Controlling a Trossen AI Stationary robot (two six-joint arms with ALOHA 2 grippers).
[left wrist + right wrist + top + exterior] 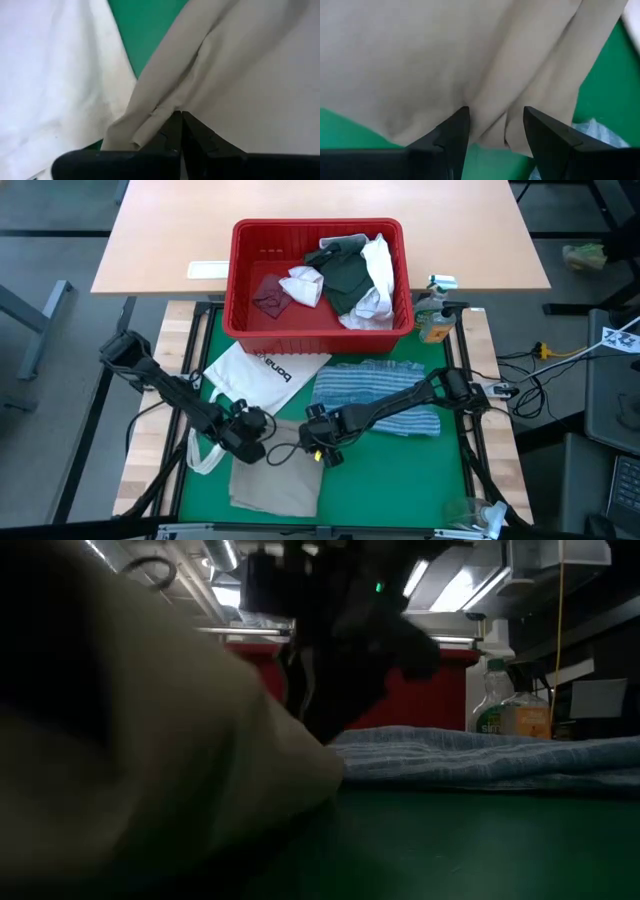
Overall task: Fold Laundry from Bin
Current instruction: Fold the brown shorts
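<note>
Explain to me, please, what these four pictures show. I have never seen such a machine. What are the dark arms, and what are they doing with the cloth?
It is a robot with two dark arms at a green table. One picture looks down from above, one looks level across the table, and two come from cameras on the wrists. At the far side stands a red basket with clothes inside. Before it lie a white bag, a blue-striped cloth and a tan shirt. The left pincer is shut on an edge of the tan shirt. The right pincer is open, with a fold of the same shirt between its fingers. A bottle stands beside the basket.
</note>
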